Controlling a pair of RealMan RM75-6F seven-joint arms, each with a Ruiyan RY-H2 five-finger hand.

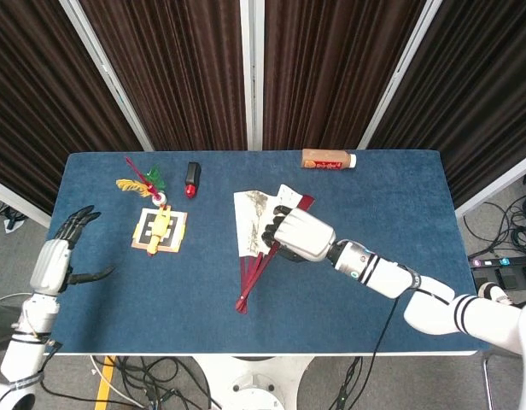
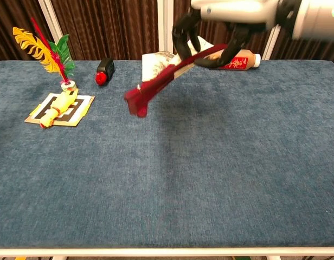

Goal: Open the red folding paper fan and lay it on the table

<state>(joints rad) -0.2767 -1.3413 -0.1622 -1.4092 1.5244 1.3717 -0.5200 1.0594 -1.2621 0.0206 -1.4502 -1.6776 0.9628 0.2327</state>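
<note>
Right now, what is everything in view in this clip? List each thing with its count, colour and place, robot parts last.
Folding paper fan: 1, red ribs with white printed paper, partly open, held up off the table near its middle.
Bottle: 1, orange-brown with a white cap, lying on its side at the far edge.
Small red and black object: 1, far left of centre.
Feathered toy: 1, yellow, red and green feathers, far left.
Marker card: 1, tan with a white square, a yellow item on it, just in front of the feathers.
Table: 1, blue cloth top.
Curtains: dark brown, behind the table.
Right hand: white with black fingers, grips the fan.
Left hand: grey and black, fingers spread, holds nothing, at the table's left edge.
</note>
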